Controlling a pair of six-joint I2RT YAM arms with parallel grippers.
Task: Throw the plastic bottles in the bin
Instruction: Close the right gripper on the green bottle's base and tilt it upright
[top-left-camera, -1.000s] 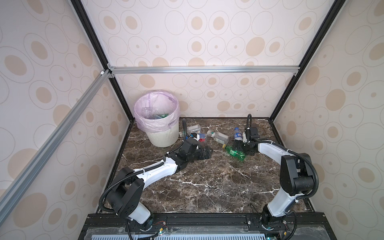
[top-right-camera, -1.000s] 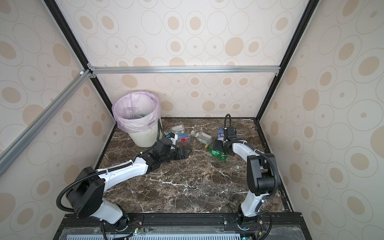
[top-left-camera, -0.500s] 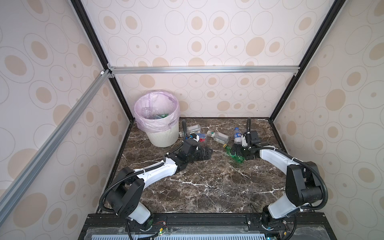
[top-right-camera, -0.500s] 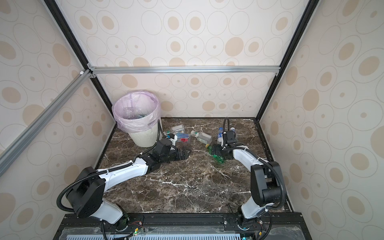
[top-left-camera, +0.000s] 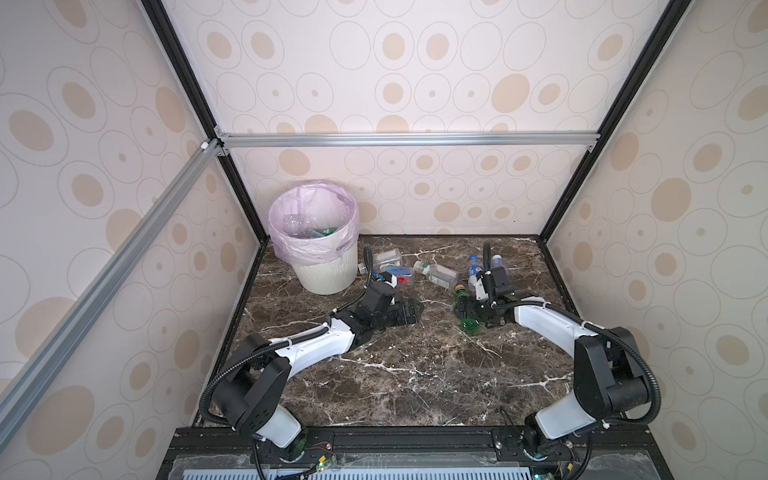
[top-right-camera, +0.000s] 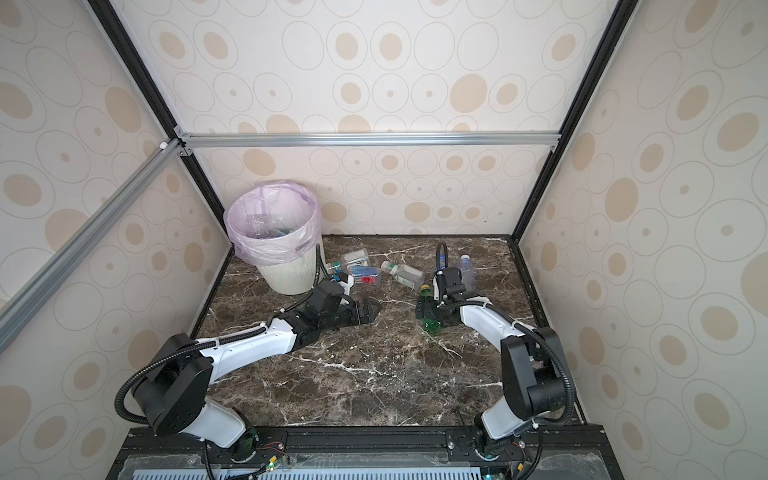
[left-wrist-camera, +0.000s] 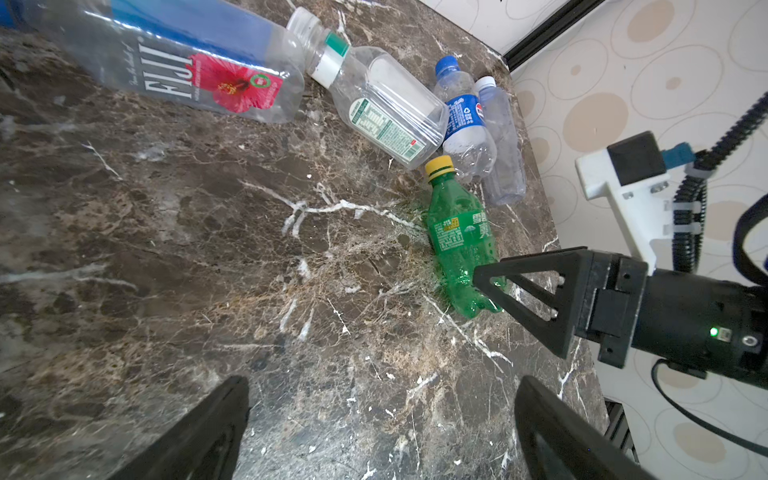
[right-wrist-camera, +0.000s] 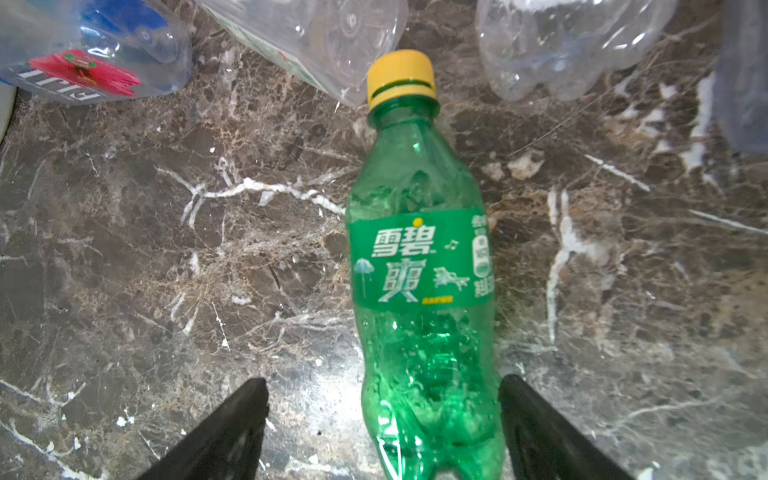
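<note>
A green plastic bottle (right-wrist-camera: 419, 257) with a yellow cap lies on the marble table (top-left-camera: 415, 374), right of the middle in both top views (top-left-camera: 467, 309) (top-right-camera: 432, 322). My right gripper (right-wrist-camera: 383, 380) is open and straddles its base end, with a clear gap on one side. My left gripper (left-wrist-camera: 382, 382) is open over bare marble, pointing at the green bottle (left-wrist-camera: 459, 237) from the left (top-left-camera: 415, 309). The cream bin (top-left-camera: 328, 278) with its pink bag stands at the back left and holds some bottles.
Near the bin lie a Fiji bottle (left-wrist-camera: 199, 62) and a clear square bottle (left-wrist-camera: 382, 108) with a white cap. A blue-capped Pepsi bottle (left-wrist-camera: 463, 120) and another clear bottle (left-wrist-camera: 500, 137) lie just beyond the green one. Patterned walls close in the table on three sides.
My right gripper has come forward from the back bottles and down around the green bottle's base, its jaws narrowing a little. The left arm has not moved.
</note>
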